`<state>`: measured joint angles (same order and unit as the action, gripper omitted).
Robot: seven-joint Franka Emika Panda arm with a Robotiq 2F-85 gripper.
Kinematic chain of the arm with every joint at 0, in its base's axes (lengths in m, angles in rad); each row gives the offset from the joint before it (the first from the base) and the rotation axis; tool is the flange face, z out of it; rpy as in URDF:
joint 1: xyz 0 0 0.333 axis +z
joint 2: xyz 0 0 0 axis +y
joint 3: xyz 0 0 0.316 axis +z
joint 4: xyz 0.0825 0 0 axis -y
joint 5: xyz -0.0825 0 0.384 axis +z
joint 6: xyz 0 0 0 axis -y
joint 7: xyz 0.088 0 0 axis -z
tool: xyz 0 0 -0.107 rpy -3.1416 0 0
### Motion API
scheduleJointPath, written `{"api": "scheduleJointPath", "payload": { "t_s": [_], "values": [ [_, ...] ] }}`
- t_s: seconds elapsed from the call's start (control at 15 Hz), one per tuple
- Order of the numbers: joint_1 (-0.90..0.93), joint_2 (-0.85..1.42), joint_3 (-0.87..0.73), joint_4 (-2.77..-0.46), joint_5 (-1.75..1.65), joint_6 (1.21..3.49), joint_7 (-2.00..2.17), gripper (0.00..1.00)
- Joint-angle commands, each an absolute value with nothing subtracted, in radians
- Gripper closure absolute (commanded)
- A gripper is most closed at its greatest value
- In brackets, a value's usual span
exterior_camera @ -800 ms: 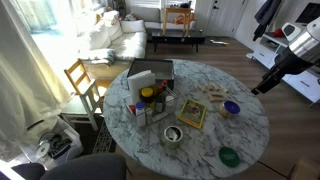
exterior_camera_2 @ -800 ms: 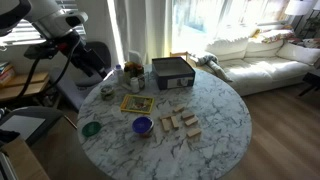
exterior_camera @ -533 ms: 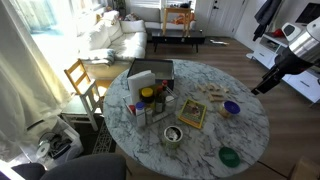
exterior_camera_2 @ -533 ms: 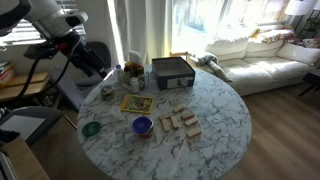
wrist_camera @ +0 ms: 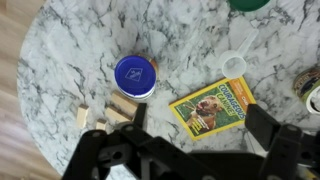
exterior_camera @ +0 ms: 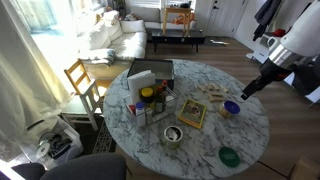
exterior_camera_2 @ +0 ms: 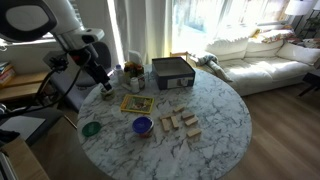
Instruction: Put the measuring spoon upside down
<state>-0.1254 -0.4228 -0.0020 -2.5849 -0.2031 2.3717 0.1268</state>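
Note:
The measuring spoon [exterior_camera: 232, 107] is a small round clear scoop lying on the marble table, bowl up. It also shows in an exterior view [exterior_camera_2: 142, 126] and in the wrist view [wrist_camera: 135, 76]. My gripper [exterior_camera: 244, 91] hangs in the air above the table's edge, close to the spoon, and does not touch it; it also shows in an exterior view [exterior_camera_2: 103, 82]. In the wrist view the jaws [wrist_camera: 200, 121] are wide open and empty, above a picture book [wrist_camera: 211, 105], with the spoon up and to the right of their middle.
On the round marble table [exterior_camera: 250, 130] lie a flat green disc [exterior_camera: 229, 156], a silver tin [exterior_camera: 172, 134], the book [exterior_camera: 191, 113], wooden blocks [exterior_camera: 212, 93], a bottle caddy [exterior_camera: 150, 101] and a grey box [exterior_camera: 150, 72]. A wooden chair [exterior_camera: 82, 80] stands beside it.
My arm has come down a little above the table's edge, nearer the measuring spoon. The things on the table have not moved.

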Motion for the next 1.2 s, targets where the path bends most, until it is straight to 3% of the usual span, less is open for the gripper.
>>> {"api": "scheduleJointPath", "payload": {
  "t_s": [0.0,0.33,0.4,0.73,1.13],
  "values": [
    [-0.160,-0.177,-0.002,-2.469,-0.188,2.383,0.255,0.00],
    [-0.145,0.056,-0.049,-2.349,-0.091,2.327,0.340,0.00],
    [-0.136,-0.042,-0.048,-2.423,-0.143,2.365,0.318,0.00],
    [-0.129,-0.019,-0.053,-2.403,-0.139,2.368,0.319,0.00],
    [-0.114,0.063,-0.051,-2.372,0.259,2.348,0.277,0.00]
  ]
}}
